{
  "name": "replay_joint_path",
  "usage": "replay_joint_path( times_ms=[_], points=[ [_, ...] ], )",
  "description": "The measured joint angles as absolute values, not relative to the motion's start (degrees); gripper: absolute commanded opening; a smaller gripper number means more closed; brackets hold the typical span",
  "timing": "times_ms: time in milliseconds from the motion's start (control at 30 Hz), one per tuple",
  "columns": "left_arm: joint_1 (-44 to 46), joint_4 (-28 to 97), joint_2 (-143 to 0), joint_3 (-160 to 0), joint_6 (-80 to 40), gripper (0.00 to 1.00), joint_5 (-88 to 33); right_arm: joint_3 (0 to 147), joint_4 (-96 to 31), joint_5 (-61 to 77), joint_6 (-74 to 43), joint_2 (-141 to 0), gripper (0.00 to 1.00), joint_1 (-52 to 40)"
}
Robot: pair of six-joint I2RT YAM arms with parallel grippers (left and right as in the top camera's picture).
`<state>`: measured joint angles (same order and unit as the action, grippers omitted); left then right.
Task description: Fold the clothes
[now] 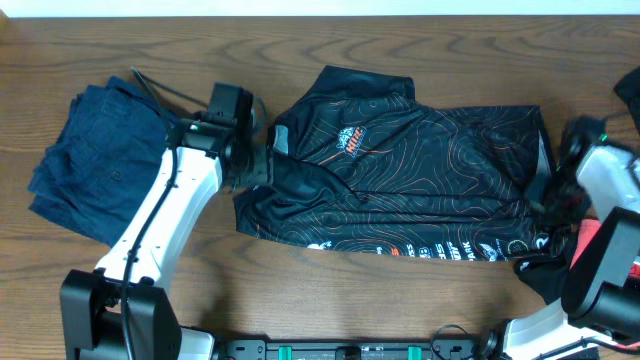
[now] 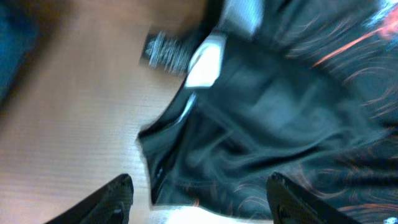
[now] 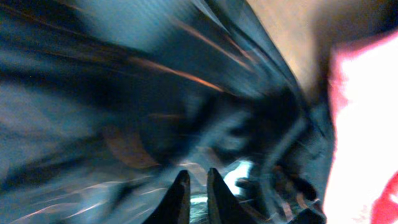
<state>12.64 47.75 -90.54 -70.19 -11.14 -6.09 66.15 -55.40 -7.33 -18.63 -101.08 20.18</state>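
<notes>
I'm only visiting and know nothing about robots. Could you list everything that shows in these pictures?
table: one, brown wood, under everything
jersey: one, black with thin orange lines, spread across the middle
navy garment: one, dark blue, at the table's left end
red garment: one, coral red, by the jersey's right end, mostly hidden
left arm, right arm: two, white and black, from the near edge
left gripper: one, black, fingers wide apart over the jersey's left edge
right gripper: one, black, fingers close together at the jersey's right end

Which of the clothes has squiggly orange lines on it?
The black jersey spread in the middle. The navy pile at left and the red garment at right show no lines.
</notes>
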Motion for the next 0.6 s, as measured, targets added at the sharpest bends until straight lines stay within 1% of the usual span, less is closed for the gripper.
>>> replay_joint_path(
  times_ms=[67, 233, 400, 600],
  points=[
    [12.6, 44.2, -90.5, -72.0, -10.2, 0.75, -6.9, 70.0, -56.6, -3.6, -16.9, -100.0, 0.17, 20.2],
    [12.6, 37.5, -92.3, -77.6, -7.8, 0.76, -9.5, 74.9, -57.5, 4.1, -12.9, -94.7, 0.34, 20.1],
    [12.6, 36.6, -102.9, -88.4, -6.3, 0.79, -10.7, 75.0, -58.6, 10.5, -9.1, -91.5, 0.35, 19.4],
    [12.6, 31.8, -117.8, -99.6, -4.4, 0.79, -12.2, 75.0, -59.4, 12.9, -6.9, -91.5, 0.35, 19.3]
  ],
)
